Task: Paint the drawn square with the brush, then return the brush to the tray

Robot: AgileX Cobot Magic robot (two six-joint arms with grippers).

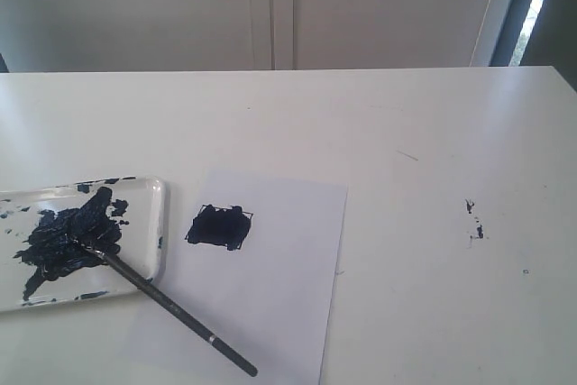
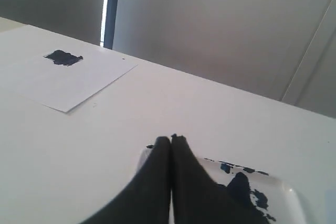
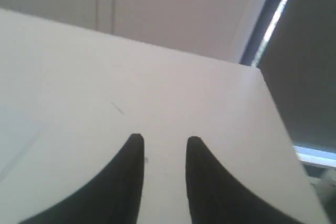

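The drawn square (image 1: 219, 227) on the white paper sheet (image 1: 270, 295) is filled with blotchy dark navy paint; the left wrist view shows it far off (image 2: 63, 57). The brush (image 1: 167, 302) lies with its bristles in the tray (image 1: 153, 188) and its black handle slanting out over the rim onto the paper. No gripper touches it. My left gripper (image 2: 171, 138) is shut with nothing between its fingers, hovering near the tray's rim (image 2: 286, 188). My right gripper (image 3: 165, 140) is open and empty over bare table. Neither gripper shows in the exterior view.
Small dark paint specks (image 1: 473, 220) mark the tabletop at the right. The table's far edge meets a pale wall (image 1: 270, 6). In the right wrist view the table corner (image 3: 260, 74) and a dark window lie beyond.
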